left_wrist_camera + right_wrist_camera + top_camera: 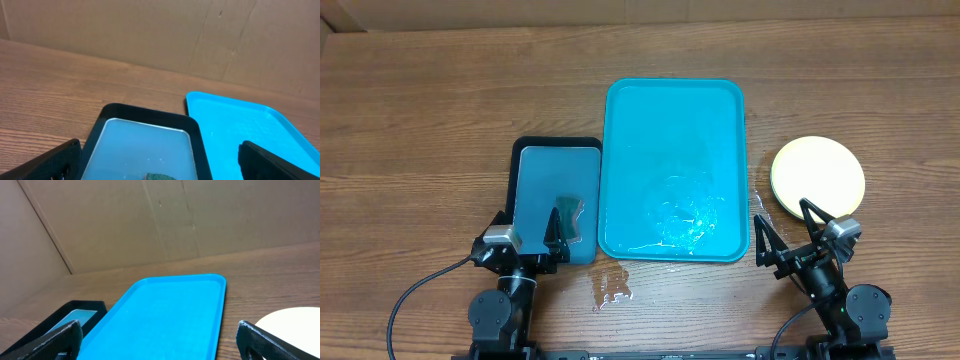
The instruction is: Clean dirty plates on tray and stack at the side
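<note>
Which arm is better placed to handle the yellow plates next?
Right. The plates lie beside the teal tray, directly ahead of the right gripper; the left gripper sits over the black-rimmed tray on the opposite side.

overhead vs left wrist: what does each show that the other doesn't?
Overhead only: the plates on the table right of the tray, the open right end effector, and a puddle just off the tray's near rim.
Left wrist only: the face of the cardboard wall behind the table.
Both: the tray with no plates in the part shown, the black-rimmed tray with a green item in it, and the open left end effector.
</note>
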`<state>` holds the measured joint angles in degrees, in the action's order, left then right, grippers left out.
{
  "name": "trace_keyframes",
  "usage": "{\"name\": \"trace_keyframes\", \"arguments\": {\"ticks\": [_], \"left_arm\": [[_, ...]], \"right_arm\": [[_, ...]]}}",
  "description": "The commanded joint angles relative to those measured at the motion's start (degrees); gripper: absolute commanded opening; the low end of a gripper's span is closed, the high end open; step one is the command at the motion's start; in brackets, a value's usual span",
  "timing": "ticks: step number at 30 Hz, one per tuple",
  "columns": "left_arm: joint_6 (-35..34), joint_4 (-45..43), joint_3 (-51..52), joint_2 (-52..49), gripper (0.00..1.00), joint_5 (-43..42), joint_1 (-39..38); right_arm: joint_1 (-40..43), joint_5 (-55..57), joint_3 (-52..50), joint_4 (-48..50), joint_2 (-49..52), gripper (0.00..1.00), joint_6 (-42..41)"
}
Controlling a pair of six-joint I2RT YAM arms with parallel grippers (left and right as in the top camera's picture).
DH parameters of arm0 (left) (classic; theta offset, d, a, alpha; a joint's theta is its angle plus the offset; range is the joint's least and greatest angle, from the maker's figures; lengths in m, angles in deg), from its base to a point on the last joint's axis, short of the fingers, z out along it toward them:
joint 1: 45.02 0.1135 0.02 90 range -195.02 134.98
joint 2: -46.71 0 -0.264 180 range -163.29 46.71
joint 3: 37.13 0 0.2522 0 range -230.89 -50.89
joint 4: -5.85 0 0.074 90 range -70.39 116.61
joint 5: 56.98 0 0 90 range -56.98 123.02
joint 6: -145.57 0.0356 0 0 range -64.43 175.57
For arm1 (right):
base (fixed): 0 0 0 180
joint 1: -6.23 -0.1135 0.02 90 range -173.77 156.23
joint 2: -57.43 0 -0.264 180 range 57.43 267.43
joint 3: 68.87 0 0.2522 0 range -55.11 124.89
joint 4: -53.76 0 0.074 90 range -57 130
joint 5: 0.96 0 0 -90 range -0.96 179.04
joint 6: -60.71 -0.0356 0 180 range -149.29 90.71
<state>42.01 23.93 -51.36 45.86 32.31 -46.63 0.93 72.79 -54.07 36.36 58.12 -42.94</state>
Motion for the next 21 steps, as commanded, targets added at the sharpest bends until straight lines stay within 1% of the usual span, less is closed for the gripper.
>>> {"name": "trace_keyframes", "arguments": {"ticks": [1, 21], "left_arm": [[-0.79, 0.04, 0.2, 0.61, 1.0, -0.76, 0.33], [-0.79, 0.04, 0.2, 0.61, 1.0, -0.76, 0.33]], "right_arm": [[0.02, 0.35, -0.57, 0.35, -0.52, 1.0, 0.2], [0.02, 0.35, -0.57, 0.35, -0.52, 1.0, 0.2]]}}
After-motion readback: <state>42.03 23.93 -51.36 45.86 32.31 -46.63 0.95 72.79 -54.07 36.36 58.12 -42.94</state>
